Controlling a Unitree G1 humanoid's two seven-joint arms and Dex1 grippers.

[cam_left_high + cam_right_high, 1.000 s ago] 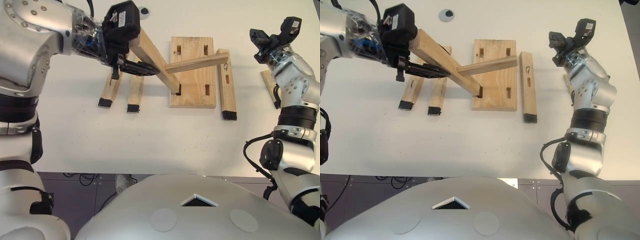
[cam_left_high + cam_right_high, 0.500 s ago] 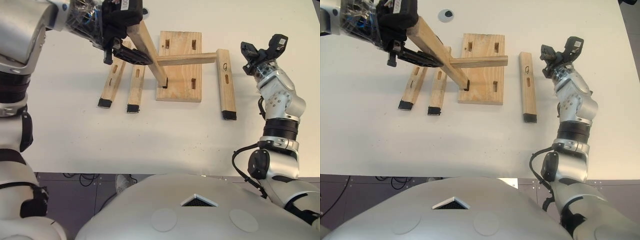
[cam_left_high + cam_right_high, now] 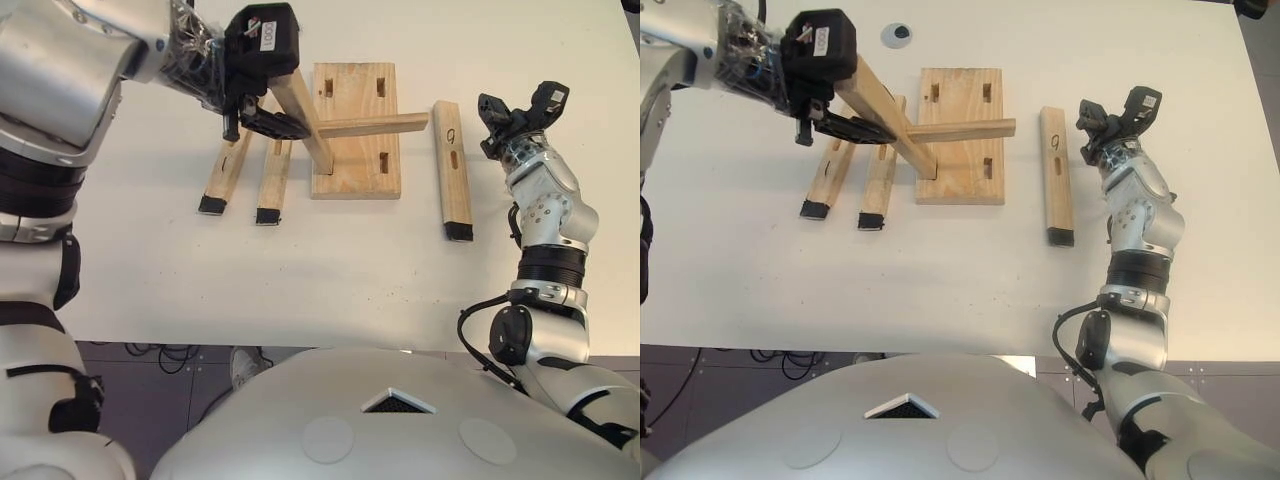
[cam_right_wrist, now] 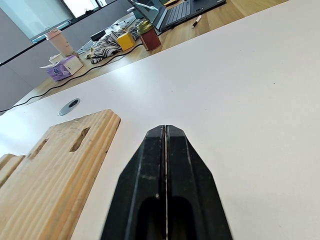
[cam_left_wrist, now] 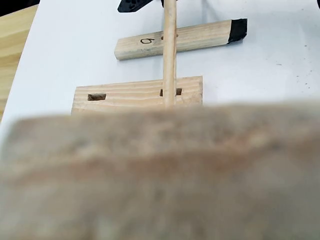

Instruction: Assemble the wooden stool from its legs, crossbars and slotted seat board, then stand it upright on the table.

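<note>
Left claw [image 3: 272, 124] is clamped on a tilted leg [image 3: 299, 106], its lower end at a slot in the board [image 3: 358, 168], probably to seat it. A crossbar [image 3: 378, 125] juts from this leg. Right claw [image 4: 165, 131], fingers together, hovers near a loose leg [image 3: 452, 180] on the counter [image 3: 330, 270].

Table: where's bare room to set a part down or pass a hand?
Widest bare stretch: the table nearer the robot than the two loose legs, seat board and marked leg. Crowded between loose legs and board, where the left gripper holds a leg with its crossbar overhead.
</note>
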